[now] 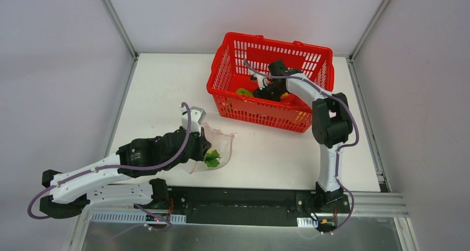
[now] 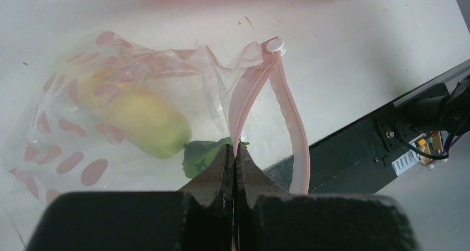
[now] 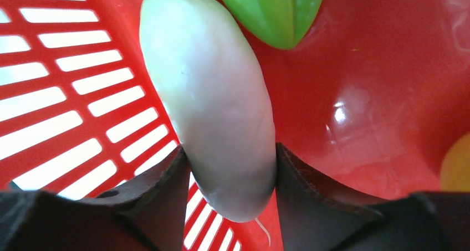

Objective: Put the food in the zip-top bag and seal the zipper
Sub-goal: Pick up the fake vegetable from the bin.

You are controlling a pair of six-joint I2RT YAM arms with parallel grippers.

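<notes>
The clear zip-top bag lies on the white table with its mouth propped open. My left gripper is shut on the pink zipper at the mouth edge. Inside the bag are a pale yellow-green fruit and a green leafy piece. My right gripper reaches down into the red basket. Its fingers press on both sides of the long white radish. A green piece lies just past the radish, and a yellow ball shows at the right edge.
The basket stands at the back centre-right of the table, more food on its floor under my right arm. The black base rail runs along the near edge, close in front of the bag.
</notes>
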